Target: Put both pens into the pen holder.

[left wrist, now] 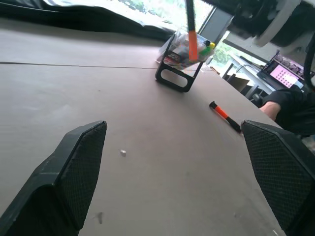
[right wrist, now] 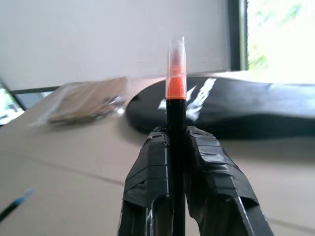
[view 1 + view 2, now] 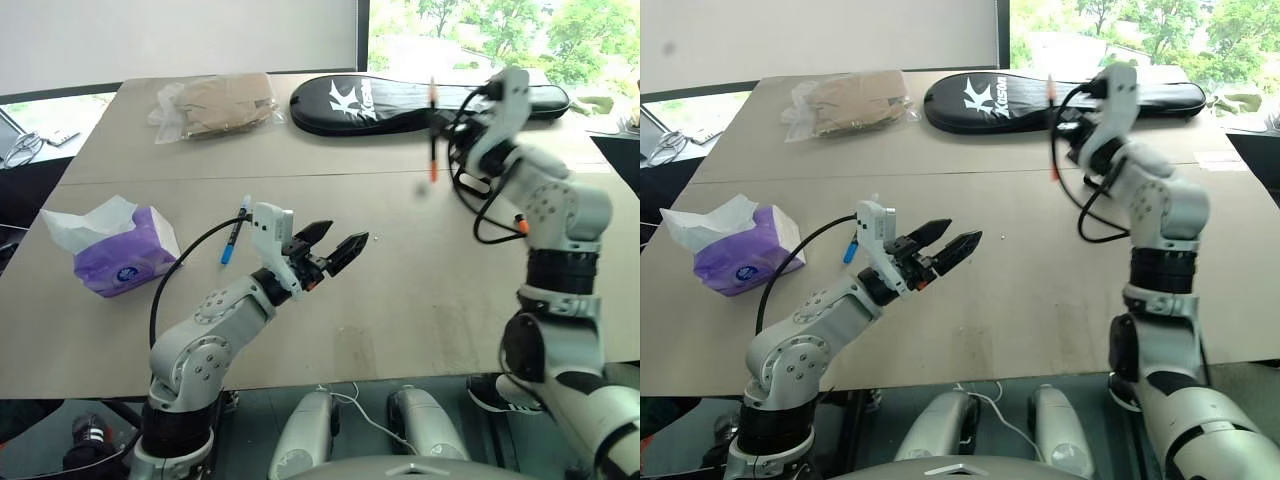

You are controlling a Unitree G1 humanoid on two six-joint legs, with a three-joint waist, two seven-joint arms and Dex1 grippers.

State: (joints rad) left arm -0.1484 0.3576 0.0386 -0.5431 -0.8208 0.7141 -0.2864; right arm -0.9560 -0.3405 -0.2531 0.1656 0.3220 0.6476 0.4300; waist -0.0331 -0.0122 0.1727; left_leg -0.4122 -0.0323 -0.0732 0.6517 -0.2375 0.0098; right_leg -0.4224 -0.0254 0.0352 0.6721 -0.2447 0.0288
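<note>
We log the right gripper (image 2: 178, 142) clenched on one pen (image 2: 175, 73), upright. Left gripper (image 3: 330, 245) spread, empty. Ahead of it: pen holder (image 1: 183, 48), second pen (image 1: 225, 115). Next, probably lowering tip-first.

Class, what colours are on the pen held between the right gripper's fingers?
Black barrel with an orange band under a clear cap on the pen; the right wrist view shows it best.

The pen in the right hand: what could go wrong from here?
1. The right hand pinches the orange-and-black pen by its barrel only, upright and high above the table; it might slip or tilt.
2. In the left wrist view the pen holder looks narrow and already holds markers, so insertion could miss.
</note>
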